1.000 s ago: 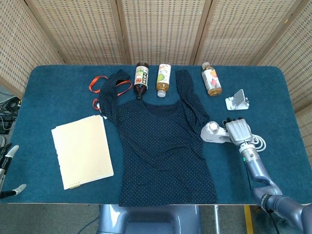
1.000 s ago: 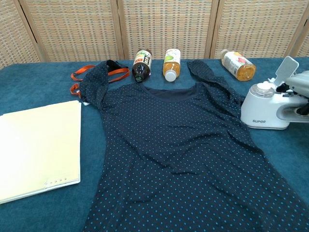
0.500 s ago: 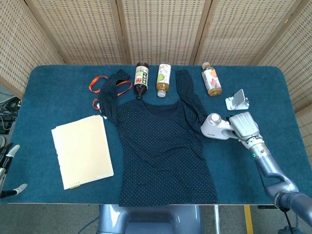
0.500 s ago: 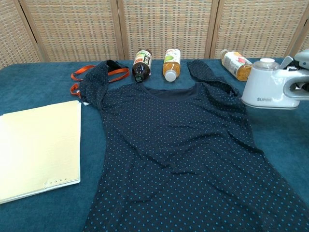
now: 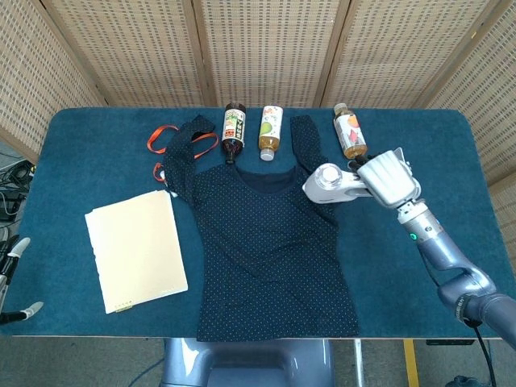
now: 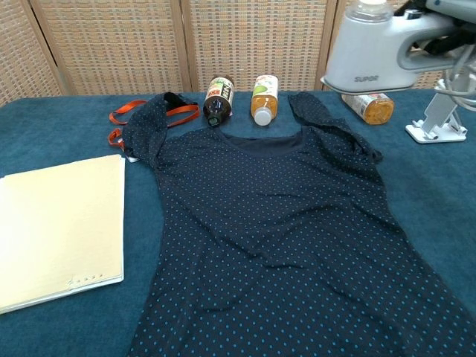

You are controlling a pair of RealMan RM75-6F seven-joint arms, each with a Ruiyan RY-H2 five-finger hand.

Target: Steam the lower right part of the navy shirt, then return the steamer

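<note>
- The right hand (image 5: 389,179) is gripping the handle of the white steamer (image 6: 370,53), holding it in the air over the shirt's right sleeve; the fingers are wrapping the handle, mostly hidden in the chest view.
- The steamer's side is showing grey lettering that is reading roughly "SUPOR"; the last letter is not sharp.
- One navy shirt (image 5: 270,242) with pale dots is lying flat in the middle of the blue table (image 5: 97,137), neck toward the screen, hem toward the near edge. Its lower right part is lying bare, well apart from the steamer.
- Three bottles are lying on their sides just beyond the neckline: a dark one (image 6: 219,100), an orange one with a white cap (image 6: 262,97), and another orange one (image 6: 367,103) partly hidden behind the steamer in the chest view. Their labels are showing print and a fruit picture, too small to read.
- One cream folder (image 5: 135,248) is lying left of the shirt, with a row of small marks near its front edge that cannot be made out.
- One orange strap (image 5: 161,137) is lying by the left sleeve, partly under it.
- One white stand (image 6: 433,123) is sitting on the table right of the shirt.
- The left hand (image 5: 14,278) is showing only as fingertips at the head view's left edge; it is open and holding nothing.
</note>
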